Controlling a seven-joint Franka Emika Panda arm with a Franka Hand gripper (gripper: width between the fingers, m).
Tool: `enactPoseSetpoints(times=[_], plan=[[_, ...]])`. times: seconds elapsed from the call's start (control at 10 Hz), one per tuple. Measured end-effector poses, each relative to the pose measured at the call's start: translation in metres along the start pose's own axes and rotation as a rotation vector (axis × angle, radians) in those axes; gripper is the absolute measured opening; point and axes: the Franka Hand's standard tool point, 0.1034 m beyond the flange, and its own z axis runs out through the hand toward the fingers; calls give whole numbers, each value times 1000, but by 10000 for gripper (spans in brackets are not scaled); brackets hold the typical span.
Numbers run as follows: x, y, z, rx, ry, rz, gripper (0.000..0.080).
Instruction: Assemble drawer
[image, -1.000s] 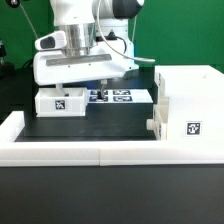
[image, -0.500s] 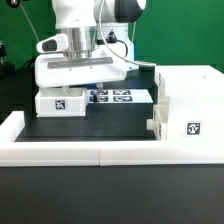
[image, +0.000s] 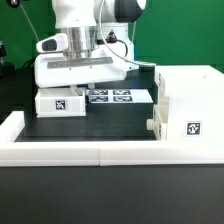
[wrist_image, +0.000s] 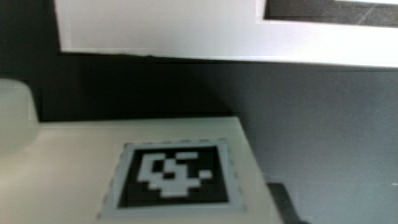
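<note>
A black table (image: 100, 125) is carrying everything here, and a low white wall (image: 60, 150) is bordering it along the near edge and around the corner on the exterior view's left. Behind the table a green backdrop is hanging, with part of a dark object showing at the exterior view's left edge. The marker board (image: 118, 97) is lying flat toward the back of the table, its black-and-white tags facing up. The robot arm (image: 75, 30) is reaching down over the back of the table, and its broad white hand is covering most of the gripper (image: 85, 86), whose fingers are standing nearly together. One small white tray (image: 60, 101) of the drawer is sitting just under that hand, beside the marker board, its tag facing the camera; the hand is hiding its top and whatever it holds. The tall box housing (image: 190, 105) is standing on the exterior view's right, cut off by the frame edge, with a tag on its near face. The wrist view is blurred, showing a tagged white surface (wrist_image: 175, 172) close up against black, with a white strip across the top.
</note>
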Motion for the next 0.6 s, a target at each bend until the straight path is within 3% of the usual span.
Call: enactPoseSetpoints(times=[0.6], plan=[[2, -1, -2, 1, 0, -16, 44]])
